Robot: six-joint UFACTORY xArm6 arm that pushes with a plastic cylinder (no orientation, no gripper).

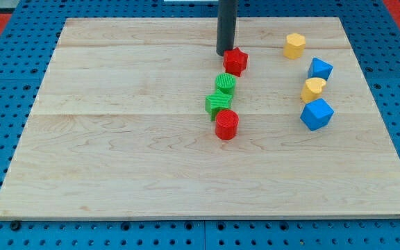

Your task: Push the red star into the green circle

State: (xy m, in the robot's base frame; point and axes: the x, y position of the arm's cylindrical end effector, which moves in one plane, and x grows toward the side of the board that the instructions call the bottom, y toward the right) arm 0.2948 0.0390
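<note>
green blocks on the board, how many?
2: a ridged green circle block just below the red star, and a green star block beneath it, touching the red cylinder. None appear hidden.

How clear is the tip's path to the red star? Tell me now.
Probably yes: my tip sits right against the red star, on its upper-left side, with nothing between them. The green circle lies just below the star.

Star [235, 61] just above circle [225, 84].

red: star [235, 61], cylinder [226, 125] | green: circle [225, 85], star [218, 103] | yellow: two blocks [294, 46] [313, 89] | blue: two blocks [319, 69] [317, 114] | rod [226, 24]: dark | bench [117, 139]: pale wood grain
</note>
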